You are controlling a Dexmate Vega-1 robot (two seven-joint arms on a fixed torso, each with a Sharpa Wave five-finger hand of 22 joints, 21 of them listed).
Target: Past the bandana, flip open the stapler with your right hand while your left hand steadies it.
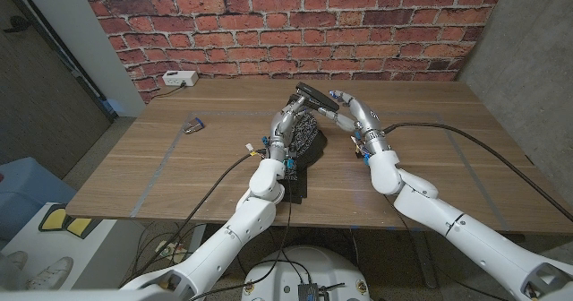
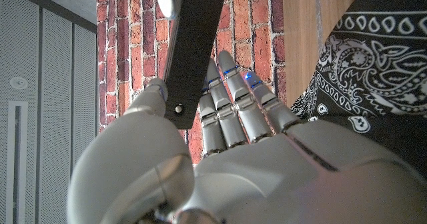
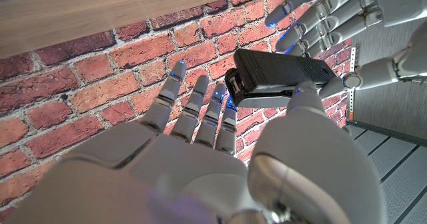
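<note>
A black stapler is held up above the far middle of a wooden table, just past a black paisley bandana that lies crumpled on the wood. In the right wrist view the stapler appears as a dark bar with its metal end showing. The robot's left hand reaches up from over the bandana and grips the stapler between thumb and fingers; in the left wrist view the stapler rises between them. The right hand meets it from the other side, its thumb pressed to the stapler and its fingers spread. Farther out, a small dark object lies on the table's left side, and a white box sits at the far left edge below a red brick wall.
</note>
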